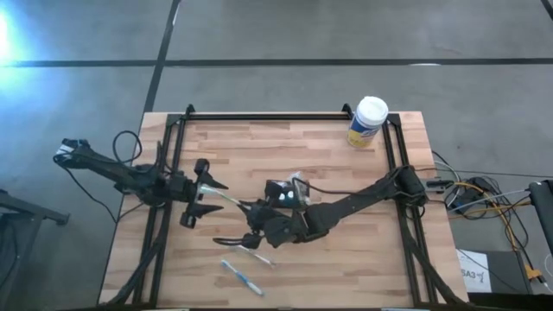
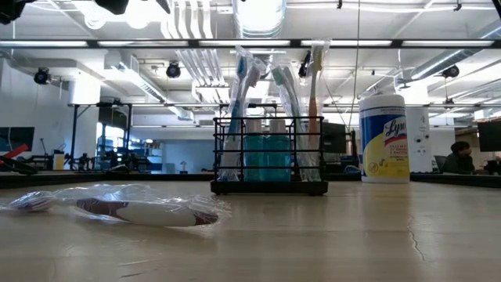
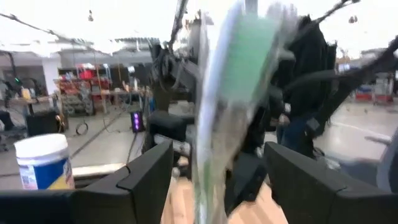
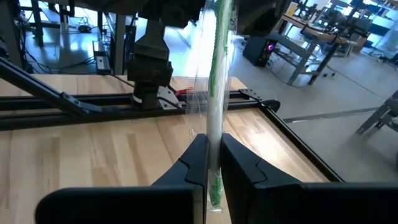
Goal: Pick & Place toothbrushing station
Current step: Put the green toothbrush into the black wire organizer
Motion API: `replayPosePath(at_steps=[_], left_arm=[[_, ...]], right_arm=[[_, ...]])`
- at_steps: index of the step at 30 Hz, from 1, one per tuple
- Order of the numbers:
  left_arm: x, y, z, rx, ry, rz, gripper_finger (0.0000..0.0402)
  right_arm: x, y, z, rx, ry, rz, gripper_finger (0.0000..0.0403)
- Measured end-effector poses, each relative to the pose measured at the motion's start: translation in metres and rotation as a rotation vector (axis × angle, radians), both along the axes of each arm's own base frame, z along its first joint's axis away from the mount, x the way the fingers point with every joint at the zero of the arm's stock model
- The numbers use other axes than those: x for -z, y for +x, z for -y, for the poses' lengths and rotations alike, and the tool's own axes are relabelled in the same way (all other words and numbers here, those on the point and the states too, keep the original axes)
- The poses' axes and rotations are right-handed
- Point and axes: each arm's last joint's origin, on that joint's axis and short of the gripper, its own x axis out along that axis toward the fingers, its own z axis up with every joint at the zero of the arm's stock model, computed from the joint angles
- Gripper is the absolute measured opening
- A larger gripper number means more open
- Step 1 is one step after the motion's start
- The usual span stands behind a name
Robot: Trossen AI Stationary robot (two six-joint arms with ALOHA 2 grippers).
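I am looking over the desk (image 1: 346, 250), a wooden top with a black frame round it. The left arm is reaching in from the left edge, its claw (image 1: 200, 192) standing apart around the wrapped toothbrush (image 4: 216, 93); I cannot tell if it is touching. The right arm is stretching across from the right side, its claw (image 4: 211, 163) clamping that same toothbrush. The canister (image 1: 367, 121) is standing at the far right corner. The station (image 2: 270, 155) is sitting mid-desk, loaded with brushes. Two more wrapped brushes are lying near the front edge, one (image 1: 242, 276) closest to it.
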Motion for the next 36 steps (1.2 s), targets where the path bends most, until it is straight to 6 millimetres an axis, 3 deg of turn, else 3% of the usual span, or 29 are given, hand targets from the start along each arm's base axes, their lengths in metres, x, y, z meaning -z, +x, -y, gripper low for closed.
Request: replayPosePath(at_steps=[4,7,17,24,30,36], left_arm=[[-0.004,-0.001,-0.001,-0.01,-0.015,0.039,0.0247],[-0.004,-0.001,-0.001,-0.011,-0.008,0.041,0.0216],[-0.001,0.002,0.002,0.015,0.053,0.033,0.0024],[-0.002,-0.001,0.0,0.001,0.08,0.037,0.0021],[-0.008,-0.027,-0.01,-0.031,0.1,0.059,0.0021],[-0.001,-0.052,-0.02,-0.039,0.097,-0.003,0.0021]], right_arm=[[0.0,0.0,-0.001,-0.002,0.0,0.0,0.0021],[0.0,0.0,-0.001,-0.003,0.0,0.0,0.0022],[0.001,0.0,-0.001,-0.008,-0.019,-0.013,0.0023],[-0.002,-0.003,-0.005,-0.018,-0.038,-0.024,0.0057],[-0.03,-0.027,-0.022,-0.099,-0.075,-0.032,0.0103],[-0.067,-0.053,-0.028,-0.505,-0.048,-0.012,0.0088]])
